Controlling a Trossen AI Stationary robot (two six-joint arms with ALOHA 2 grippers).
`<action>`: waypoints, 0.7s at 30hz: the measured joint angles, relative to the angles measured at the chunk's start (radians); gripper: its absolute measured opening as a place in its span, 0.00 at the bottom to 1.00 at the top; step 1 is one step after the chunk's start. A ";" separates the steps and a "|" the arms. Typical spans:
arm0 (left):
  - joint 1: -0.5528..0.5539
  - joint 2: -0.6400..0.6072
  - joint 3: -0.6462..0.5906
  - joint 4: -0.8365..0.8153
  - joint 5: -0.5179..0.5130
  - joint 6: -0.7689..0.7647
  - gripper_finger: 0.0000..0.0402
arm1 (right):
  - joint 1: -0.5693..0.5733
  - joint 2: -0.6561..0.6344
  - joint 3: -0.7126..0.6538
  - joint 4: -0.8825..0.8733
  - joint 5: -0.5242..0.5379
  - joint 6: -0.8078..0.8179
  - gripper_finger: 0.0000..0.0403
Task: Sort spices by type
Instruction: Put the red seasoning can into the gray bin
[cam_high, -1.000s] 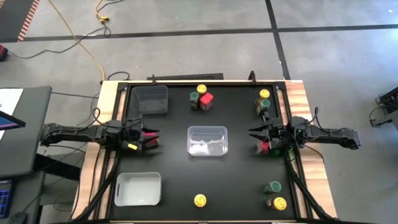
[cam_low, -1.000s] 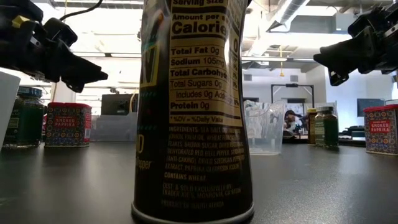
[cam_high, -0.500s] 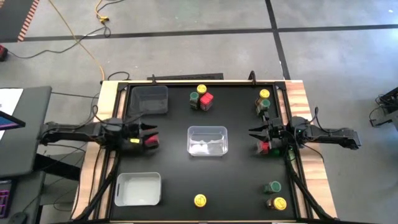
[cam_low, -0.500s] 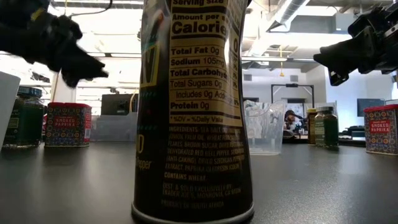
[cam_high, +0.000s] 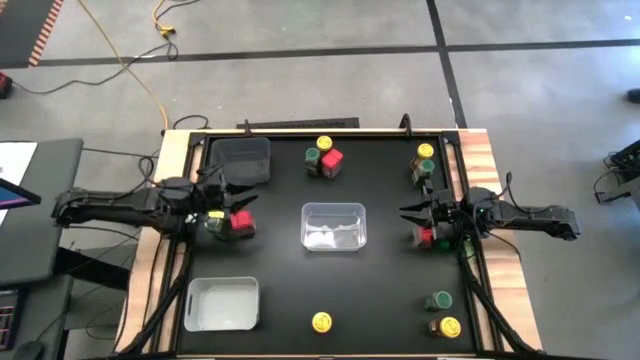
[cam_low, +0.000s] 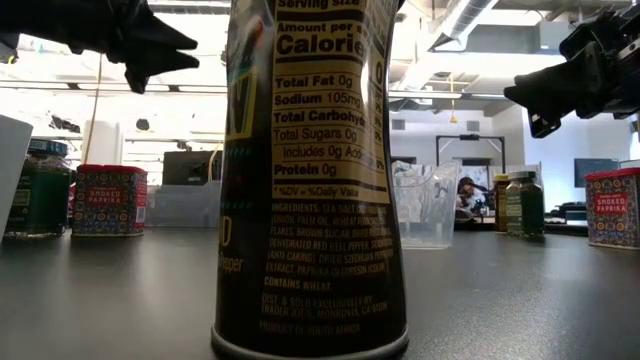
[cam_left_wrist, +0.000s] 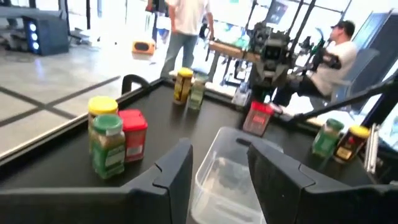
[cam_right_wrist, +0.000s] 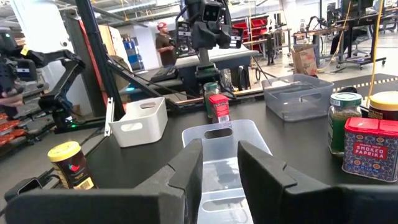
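While nothing's gripped | L gripper (cam_high: 243, 207) open, empty, above red jar (cam_high: 240, 223), prob lining up pick | R gripper (cam_high: 409, 212) open, empty, waiting over red jar (cam_high: 424, 236) | clear bin (cam_high: 334, 225) centre

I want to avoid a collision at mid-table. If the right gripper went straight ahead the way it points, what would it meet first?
Most likely the clear bin at the table's centre: the right gripper, fingers open, points straight at it in its wrist view. The red-topped jar sits under the gripper, not ahead. Heights are hard to judge, so it might pass above.

Left claw (cam_left_wrist: 217, 180) open over clear bin (cam_left_wrist: 233, 177), green-lid jar (cam_left_wrist: 108, 145) w/ red paprika tin (cam_left_wrist: 132, 134) nearby
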 joint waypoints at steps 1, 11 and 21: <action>0.000 0.000 0.000 0.001 0.000 -0.004 0.36 | 0.000 0.000 0.000 0.000 0.000 0.000 0.33; 0.000 0.000 0.001 0.017 -0.032 -0.051 0.41 | 0.000 0.000 0.000 0.000 0.000 0.000 0.33; 0.000 -0.002 0.002 0.009 -0.049 -0.091 0.65 | 0.000 0.000 0.000 0.000 0.000 0.000 0.33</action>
